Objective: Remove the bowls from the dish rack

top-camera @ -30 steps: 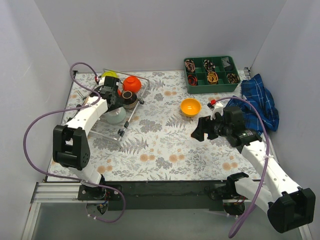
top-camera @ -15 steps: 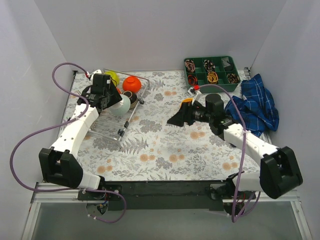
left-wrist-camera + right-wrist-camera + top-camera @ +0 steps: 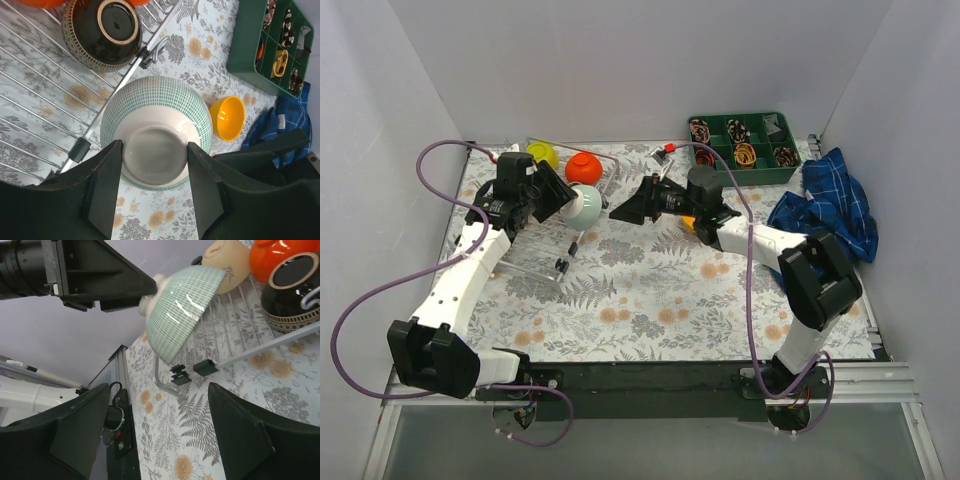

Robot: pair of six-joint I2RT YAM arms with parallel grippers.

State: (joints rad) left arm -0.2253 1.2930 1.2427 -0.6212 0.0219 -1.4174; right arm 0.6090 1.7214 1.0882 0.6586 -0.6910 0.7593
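Note:
My left gripper (image 3: 565,197) is shut on the base of a whitish bowl with a green grid pattern (image 3: 584,204), held tilted above the right edge of the silver wire dish rack (image 3: 535,255). In the left wrist view the fingers (image 3: 107,170) clamp the bowl's foot (image 3: 155,150). A dark brown bowl (image 3: 102,32), a red-orange bowl (image 3: 583,167), a lime green bowl (image 3: 542,155) and a beige bowl (image 3: 227,260) sit in the rack. My right gripper (image 3: 620,212) is open and empty, just right of the held bowl (image 3: 182,302). A yellow-orange bowl (image 3: 227,117) lies on the table.
A green compartment tray (image 3: 745,148) with small items stands at the back right. A blue checked cloth (image 3: 830,215) lies at the right edge. White walls enclose the floral table. The rack's wires (image 3: 260,345) lie below the held bowl.
My left gripper has lifted the green-patterned bowl up and to the right, off the rack. My right arm has swung left from near the yellow-orange bowl to beside the held bowl.

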